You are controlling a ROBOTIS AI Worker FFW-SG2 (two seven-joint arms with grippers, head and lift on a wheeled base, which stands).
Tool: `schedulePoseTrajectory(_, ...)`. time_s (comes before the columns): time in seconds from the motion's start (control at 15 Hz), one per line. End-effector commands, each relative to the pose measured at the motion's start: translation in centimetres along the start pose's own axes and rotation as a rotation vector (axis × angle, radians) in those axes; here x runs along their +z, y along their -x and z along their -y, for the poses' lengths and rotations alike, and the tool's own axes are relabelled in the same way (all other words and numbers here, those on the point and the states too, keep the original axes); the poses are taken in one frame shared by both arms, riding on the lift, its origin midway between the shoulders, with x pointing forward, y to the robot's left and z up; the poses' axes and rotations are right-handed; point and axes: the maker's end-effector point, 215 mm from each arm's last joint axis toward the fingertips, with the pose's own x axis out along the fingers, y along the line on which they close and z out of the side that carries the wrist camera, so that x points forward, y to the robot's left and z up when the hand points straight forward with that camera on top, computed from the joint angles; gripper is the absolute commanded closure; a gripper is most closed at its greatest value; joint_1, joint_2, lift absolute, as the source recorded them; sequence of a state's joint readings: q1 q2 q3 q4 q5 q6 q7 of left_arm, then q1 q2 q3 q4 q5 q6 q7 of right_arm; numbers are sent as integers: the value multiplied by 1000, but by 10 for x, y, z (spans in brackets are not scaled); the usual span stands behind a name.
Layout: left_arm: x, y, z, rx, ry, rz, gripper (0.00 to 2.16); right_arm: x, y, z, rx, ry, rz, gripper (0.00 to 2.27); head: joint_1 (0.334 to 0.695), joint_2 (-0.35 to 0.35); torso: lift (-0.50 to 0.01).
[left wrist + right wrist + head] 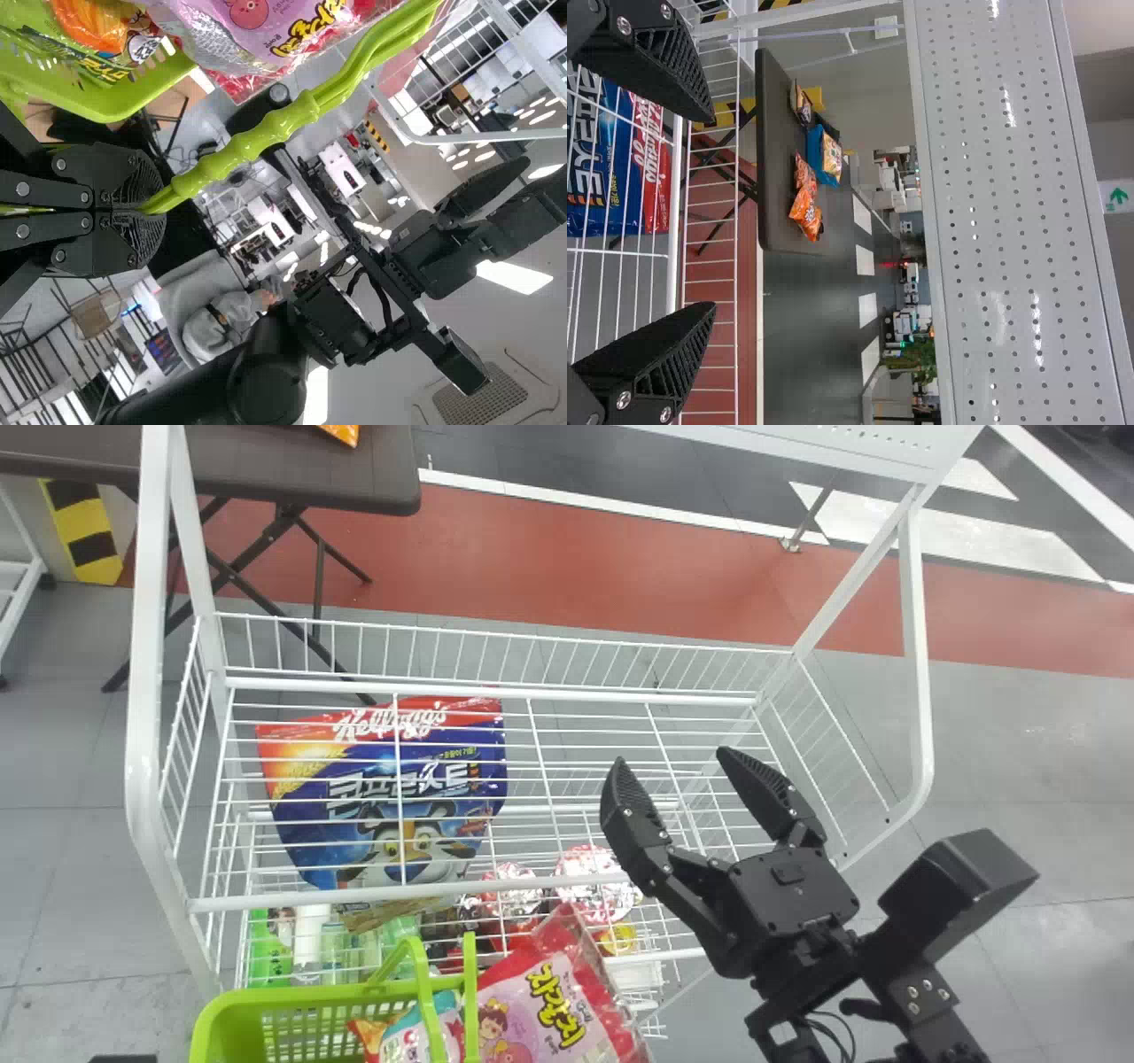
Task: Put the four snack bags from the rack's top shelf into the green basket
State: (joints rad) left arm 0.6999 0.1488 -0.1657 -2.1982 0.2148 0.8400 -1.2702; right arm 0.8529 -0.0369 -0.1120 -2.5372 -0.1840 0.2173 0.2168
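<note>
Nearest us is the green basket (292, 992), low in the head view, and our left gripper (155, 208) is closed firmly on its handle (266, 128). The snack bags are in there: a pink bag (549, 1001) with red edges leans over the side nearer the right arm, and beside it sits a smaller white-and-teal bag (421, 1036). Our left wrist view adds an orange bag (97, 22) amid the pile — they overlap so much that we can't fairly count them all.

A little farther off, our right gripper (671, 757) hangs over the rack's top shelf (496, 890), toward its right end, its two fingers spread wide. Beneath that shelf's wires we see a big blue cereal bag (381, 797) with a red top band. Lower still are clear bottles (332, 948) and red-and-silver packages (585, 903).

Beyond the rack stands a dark folding table (301, 478). Our right wrist view shows more bags lying on it — an orange one (804, 208) near a blue one (824, 155) — and, as part of the rack, a white perforated panel (1010, 221).
</note>
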Motion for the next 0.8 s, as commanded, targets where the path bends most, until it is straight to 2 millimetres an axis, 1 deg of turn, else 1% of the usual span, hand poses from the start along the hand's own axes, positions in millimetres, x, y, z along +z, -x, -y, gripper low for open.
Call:
schedulePoseTrajectory(0.0, 0, 0, 0, 0, 0, 0, 2078, -2, 0, 1, -5, -3, -6, 60, 695, -350, 0)
schedulePoseTrajectory(0.73, 0, 0, 0, -1, 1, 0, 2074, 5, 3, 0, -6, -2, 11, 63, 695, -350, 0)
